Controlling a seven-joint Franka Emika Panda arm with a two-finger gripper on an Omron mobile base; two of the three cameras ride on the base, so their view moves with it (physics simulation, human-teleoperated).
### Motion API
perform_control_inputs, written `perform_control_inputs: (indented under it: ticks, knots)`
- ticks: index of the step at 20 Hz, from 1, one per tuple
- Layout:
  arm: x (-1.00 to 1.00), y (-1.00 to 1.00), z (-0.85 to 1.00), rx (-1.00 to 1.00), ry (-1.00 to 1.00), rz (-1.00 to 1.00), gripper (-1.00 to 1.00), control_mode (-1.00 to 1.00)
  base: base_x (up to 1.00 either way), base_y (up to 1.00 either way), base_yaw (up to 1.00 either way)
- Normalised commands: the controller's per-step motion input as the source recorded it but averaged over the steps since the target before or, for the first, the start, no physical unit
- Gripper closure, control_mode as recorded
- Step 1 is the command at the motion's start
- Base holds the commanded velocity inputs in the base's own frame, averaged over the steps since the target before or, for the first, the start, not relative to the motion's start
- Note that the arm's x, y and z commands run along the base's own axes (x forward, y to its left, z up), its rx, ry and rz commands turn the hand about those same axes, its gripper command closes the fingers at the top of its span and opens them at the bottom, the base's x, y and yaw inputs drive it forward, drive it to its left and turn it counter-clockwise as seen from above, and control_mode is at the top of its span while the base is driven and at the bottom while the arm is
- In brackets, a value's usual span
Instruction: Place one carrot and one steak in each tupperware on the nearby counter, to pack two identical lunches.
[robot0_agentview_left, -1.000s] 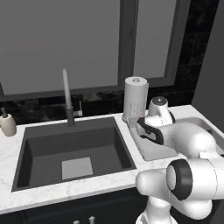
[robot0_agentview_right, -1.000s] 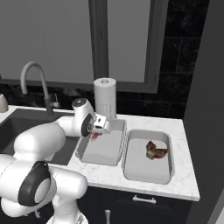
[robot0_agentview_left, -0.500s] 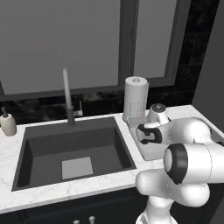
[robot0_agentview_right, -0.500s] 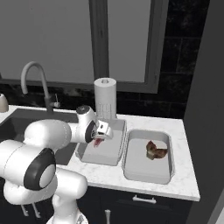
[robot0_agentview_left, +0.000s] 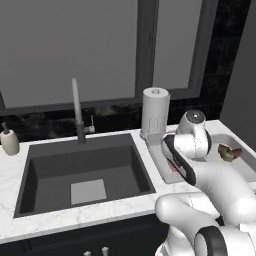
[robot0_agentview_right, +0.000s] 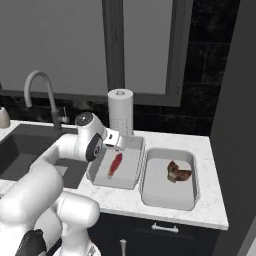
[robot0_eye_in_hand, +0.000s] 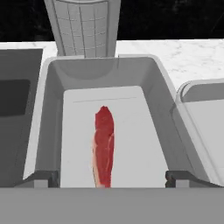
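Note:
My gripper (robot0_eye_in_hand: 111, 179) hangs open just above the left tupperware (robot0_eye_in_hand: 48, 109), its fingertips (robot0_eye_in_hand: 41, 178) spread wide. A glossy red steak (robot0_eye_in_hand: 104, 146) lies loose on that tray's floor, lengthwise between the fingers and touched by neither. From the right base view, the hand (robot0_agentview_right: 118, 144) hovers over the left tupperware (robot0_agentview_right: 114, 184) with the red steak (robot0_agentview_right: 115, 164) below it. The right tupperware (robot0_agentview_right: 167, 201) holds a dark brown steak (robot0_agentview_right: 178, 172). Both trays sit on the marble counter (robot0_agentview_right: 210, 150). The carrot is out of view.
A paper towel roll (robot0_agentview_right: 120, 112) stands directly behind the left tray. The dark sink (robot0_agentview_left: 85, 170) with its faucet (robot0_agentview_left: 77, 110) lies to the left, and a soap bottle (robot0_agentview_left: 9, 141) is at the far left. A dark wall borders the counter's right end.
The gripper has opened and let go of the red steak, which now lies in the left tupperware. The hand rose away from the tray.

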Motion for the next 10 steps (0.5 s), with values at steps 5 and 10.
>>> perform_control_inputs:
  ticks: [5,10]
  knots:
    - [-0.92,0.04,0.66,-0.01,-0.11,0.0,-1.0,-1.0,0.0,0.0,0.0]
    - [-1.0,0.0,0.21,-0.01,-0.19,0.05,-1.0,-1.0,0.0,0.0,0.0]
